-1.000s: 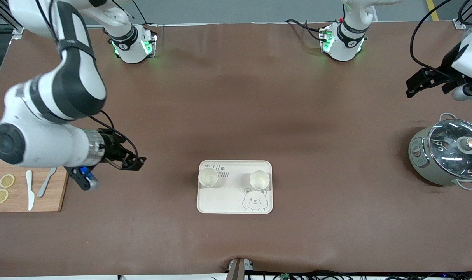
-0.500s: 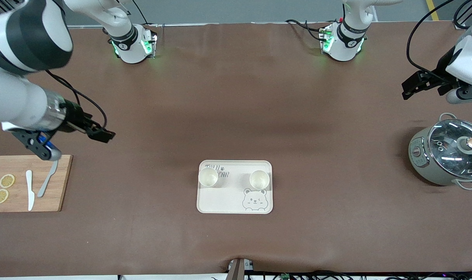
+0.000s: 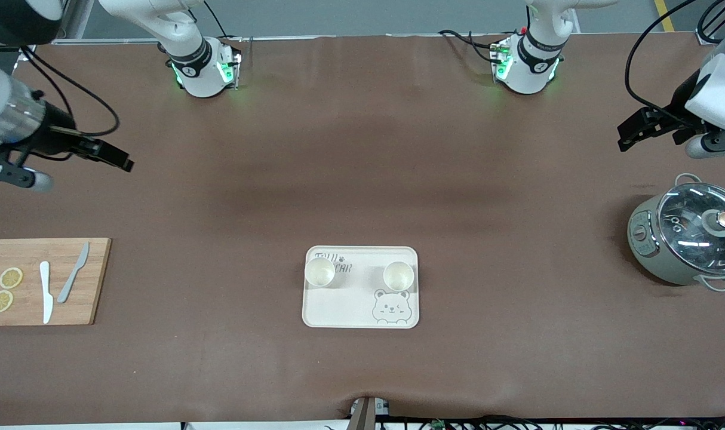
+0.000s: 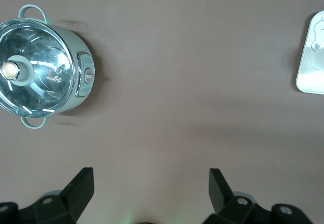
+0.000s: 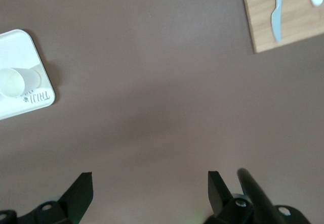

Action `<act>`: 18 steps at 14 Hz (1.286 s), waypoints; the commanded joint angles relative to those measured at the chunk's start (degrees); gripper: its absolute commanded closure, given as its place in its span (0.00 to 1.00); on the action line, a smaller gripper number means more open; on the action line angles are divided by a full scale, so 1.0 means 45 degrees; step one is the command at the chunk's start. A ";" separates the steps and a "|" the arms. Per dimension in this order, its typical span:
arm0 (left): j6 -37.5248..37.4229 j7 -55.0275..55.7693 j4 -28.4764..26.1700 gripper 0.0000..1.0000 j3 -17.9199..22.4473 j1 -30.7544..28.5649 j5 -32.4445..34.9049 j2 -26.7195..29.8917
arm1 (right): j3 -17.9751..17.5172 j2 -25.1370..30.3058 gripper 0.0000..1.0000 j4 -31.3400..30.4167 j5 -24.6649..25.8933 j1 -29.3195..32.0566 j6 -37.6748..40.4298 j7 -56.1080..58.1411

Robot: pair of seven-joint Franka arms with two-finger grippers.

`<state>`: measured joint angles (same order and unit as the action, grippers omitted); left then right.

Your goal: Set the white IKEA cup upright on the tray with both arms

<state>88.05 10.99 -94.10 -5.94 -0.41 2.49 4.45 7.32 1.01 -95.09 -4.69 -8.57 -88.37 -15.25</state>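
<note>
White cups, two of them, stand upright on the tray (image 3: pixel 361 310): one cup (image 3: pixel 319 272) toward the right arm's end, over the grey lettering, the other cup (image 3: pixel 398 275) toward the left arm's end, just above the bear-face drawing. You can see both sit inside the raised rim, apart from each other, mouths up. The tray lies mid-table, nearer the front camera than either base.

Your right gripper (image 3: pixel 113 156) hangs over bare brown table at the right arm's end, empty, fingers spread wide apart in the right wrist view (image 5: pixel 148 193). That view catches a tray corner with one cup (image 5: pixel 12 81) and a corner of the wooden cutting board (image 5: pixel 288 19).

Your left gripper (image 3: pixel 632 130) hangs over bare table at the left arm's end, empty, fingers likewise spread (image 4: pixel 151 191).

Cutting board (image 3: pixel 43 282) carries two lemon slices (image 3: pixel 5 289), a white knife (image 3: pixel 45 292) and a grey knife (image 3: pixel 73 279). A grey-green pot with a glass lid (image 3: pixel 691 237) sits at the left arm's end.
</note>
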 commanded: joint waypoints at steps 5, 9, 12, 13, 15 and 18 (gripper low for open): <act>-0.0524 -0.0001 0.0207 0.00 -0.0048 -0.0123 -0.0203 0.0319 | -0.0239 -0.0417 0.00 0.2765 0.0396 0.2140 0.1972 0.4210; -0.0778 -0.0001 0.0207 0.00 -0.0029 -0.0123 -0.0203 0.0495 | -0.0259 -0.0205 0.00 0.2795 0.0651 0.2120 0.2743 0.4191; -0.0779 0.0039 0.0207 0.00 -0.0009 -0.0143 -0.0203 0.0495 | -0.0181 -0.0165 0.00 0.2481 0.0613 0.2217 0.2763 0.4268; -0.0779 0.0019 0.0207 0.00 0.0030 -0.0143 -0.0203 0.0495 | -0.0181 -0.0165 0.00 0.2383 0.0612 0.2295 0.2666 0.4288; -0.0779 0.0019 0.0207 0.00 0.0050 -0.0143 -0.0203 0.0476 | -0.0239 -0.0165 0.00 0.2382 0.0593 0.2219 0.2431 0.4307; -0.0740 0.0019 0.0207 0.00 0.0050 -0.0162 -0.0203 0.0476 | -0.0278 -0.0126 0.00 0.2382 0.0612 0.2159 0.2314 0.4307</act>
<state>85.37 11.00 -93.39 -5.68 -0.74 2.49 6.01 6.64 -0.25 -83.95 -3.06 0.87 -77.28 3.48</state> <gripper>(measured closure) 0.000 0.000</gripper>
